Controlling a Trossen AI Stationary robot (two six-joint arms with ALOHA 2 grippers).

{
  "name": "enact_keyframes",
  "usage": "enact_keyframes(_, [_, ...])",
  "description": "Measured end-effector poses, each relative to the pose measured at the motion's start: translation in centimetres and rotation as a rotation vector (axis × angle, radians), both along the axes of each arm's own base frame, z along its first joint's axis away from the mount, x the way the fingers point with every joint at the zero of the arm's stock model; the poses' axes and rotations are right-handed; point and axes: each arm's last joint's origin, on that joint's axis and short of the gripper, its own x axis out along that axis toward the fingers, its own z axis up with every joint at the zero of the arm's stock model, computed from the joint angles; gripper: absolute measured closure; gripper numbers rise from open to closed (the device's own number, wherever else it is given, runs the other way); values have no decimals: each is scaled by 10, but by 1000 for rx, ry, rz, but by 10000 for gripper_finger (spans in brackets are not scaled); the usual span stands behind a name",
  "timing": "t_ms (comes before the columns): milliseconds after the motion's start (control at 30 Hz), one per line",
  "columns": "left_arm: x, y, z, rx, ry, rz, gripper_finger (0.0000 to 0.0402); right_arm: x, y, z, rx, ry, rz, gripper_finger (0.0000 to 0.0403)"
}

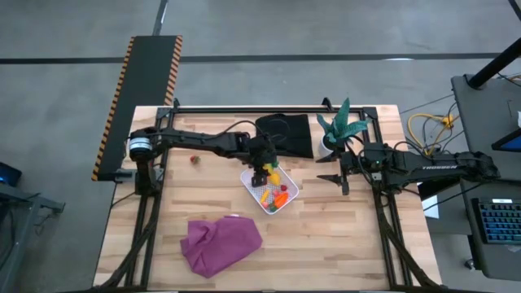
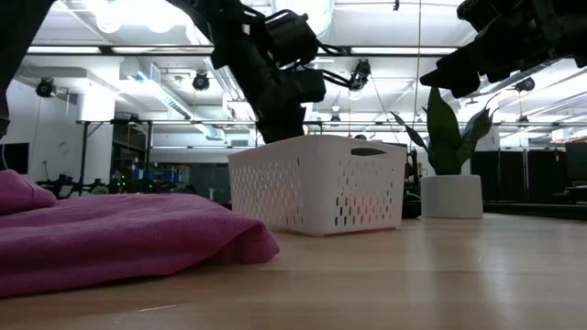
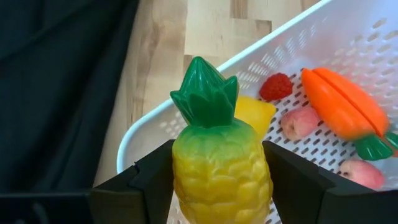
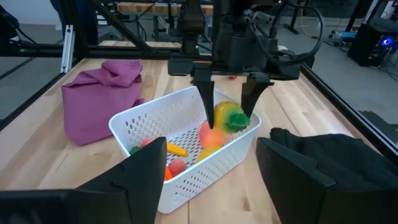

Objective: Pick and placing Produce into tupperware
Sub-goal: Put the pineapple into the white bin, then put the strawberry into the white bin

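Taking the table's middle in the high view as the clock centre. Out at 9 o'clock, a small red piece (image 1: 194, 159) lies alone on the bare wood table (image 1: 163, 236). Purple cloth (image 1: 220, 242), bunched, sits at about 7 o'clock near the front edge.

Left gripper (image 1: 267, 169), just above centre: over the far corner of the white basket (image 1: 286, 202), fingers (image 3: 155, 177) clamped on either side of a toy pineapple (image 3: 221, 168). Pineapple is yellow with a green crown, crown pointing toward the basket's rim. In the right wrist view it hangs between the fingers just above the rim, not resting on the floor.

Basket is a perforated white tub, set askew at centre. Inside it: an orange carrot (image 3: 345, 109) with a green top, a red berry (image 3: 276, 86), a yellow piece (image 3: 255, 112) just behind the pineapple, and two pink pieces (image 3: 298, 123) on the floor beside the carrot.

Black cloth (image 1: 286, 133) at 12 o'clock, just behind the left gripper.

Green plant in a white pot (image 1: 335, 130) at 1 o'clock.

Right gripper (image 1: 342, 181) at 3 o'clock, apart from the basket, fingers spread with nothing between them.
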Motion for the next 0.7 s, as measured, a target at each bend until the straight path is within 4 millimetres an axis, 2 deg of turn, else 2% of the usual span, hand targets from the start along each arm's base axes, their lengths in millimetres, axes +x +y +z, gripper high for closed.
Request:
enact_keyframes(167, [1,0,2,2,-6,2,185,0,0,0,0,1,0,159])
enact_keyframes(500, [4,1,5,22,-39,-2,67,0,0,0,0,1,0,163])
enact_keyframes(700, [-10,-1,23,20,89,2,35,0,0,0,0,2,0,159])
